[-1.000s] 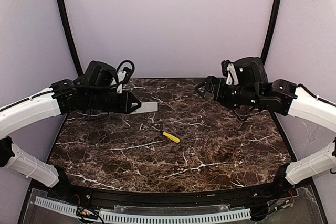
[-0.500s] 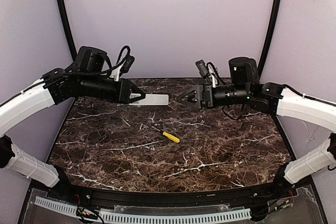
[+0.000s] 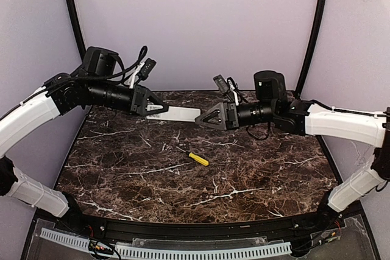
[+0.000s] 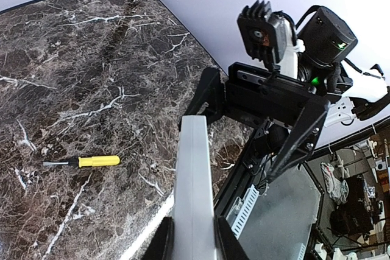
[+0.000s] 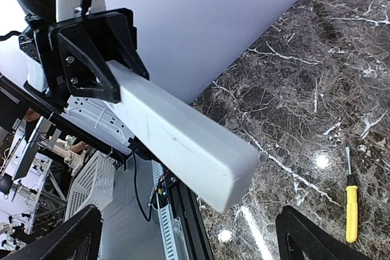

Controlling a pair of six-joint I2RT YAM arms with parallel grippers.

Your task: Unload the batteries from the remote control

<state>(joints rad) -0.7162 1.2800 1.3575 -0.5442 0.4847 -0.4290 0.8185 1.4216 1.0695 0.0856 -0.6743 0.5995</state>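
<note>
My left gripper (image 3: 159, 109) is shut on one end of the white remote control (image 3: 180, 114) and holds it level above the back of the table, pointing right. My right gripper (image 3: 200, 119) is open and faces it, with its fingertips right at the remote's free end. In the left wrist view the remote (image 4: 195, 181) runs up from my left gripper (image 4: 192, 238) toward the open right gripper (image 4: 256, 126). In the right wrist view the remote (image 5: 183, 138) hangs between and ahead of my right gripper (image 5: 189, 242), untouched. No batteries show.
A yellow-handled screwdriver (image 3: 196, 158) lies on the dark marble table (image 3: 244, 181) near the middle; it also shows in the left wrist view (image 4: 91, 161) and the right wrist view (image 5: 351, 205). Purple walls close in the back and sides.
The left gripper has lifted the remote and carried it right. The right gripper has swung left toward it, and its open jaws now meet the remote's free end.
</note>
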